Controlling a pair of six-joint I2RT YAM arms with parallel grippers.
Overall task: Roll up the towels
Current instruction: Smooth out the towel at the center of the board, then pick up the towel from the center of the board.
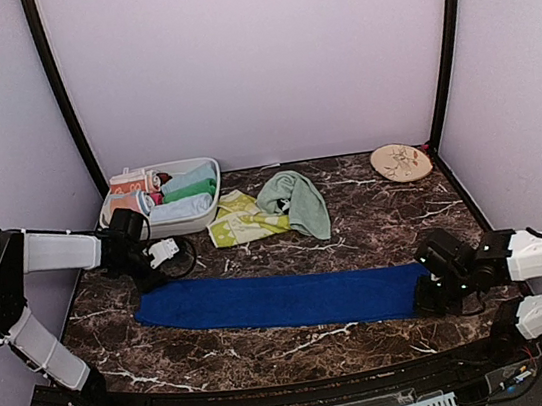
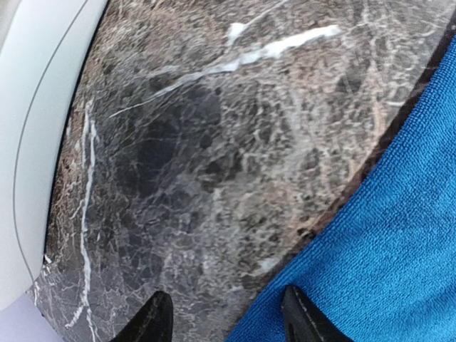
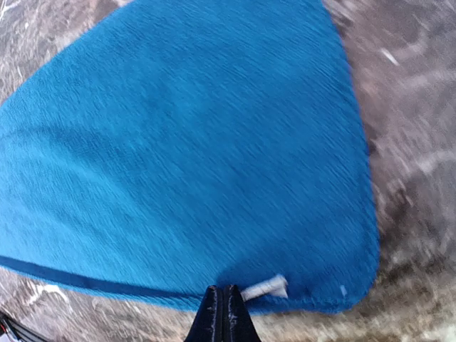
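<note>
A: What lies on the table (image 1: 354,221), beginning with the biggest thing?

B: The blue towel (image 1: 285,300). It is spread flat near the front edge, and its long axis runs from left to right, almost from one arm to the other. Behind it stands a white basket (image 1: 207,161) with rolled towels inside. Just beside the basket are a yellow-green patterned towel (image 1: 238,223) and a mint green towel (image 1: 296,199), both crumpled and touching each other. A round plate (image 1: 401,162) is far back on the right.

A: And which arm is nearer to the blue one?

B: Both are at it, one at each short end. The right gripper (image 1: 433,291) is at the right end, and the left gripper (image 1: 162,254) is at the far left corner. I judge that a roll must go along the long axis, so it can start from either end.

A: What do the wrist cameras add?

B: From above the fingers are too small to read. The right wrist view shows its fingers pressed together at the hem, just beside a small white label (image 3: 265,287). I cannot tell if cloth is pinched between them. The left wrist view shows its fingers apart with nothing between them, one over the towel's edge and one over bare marble.
</note>
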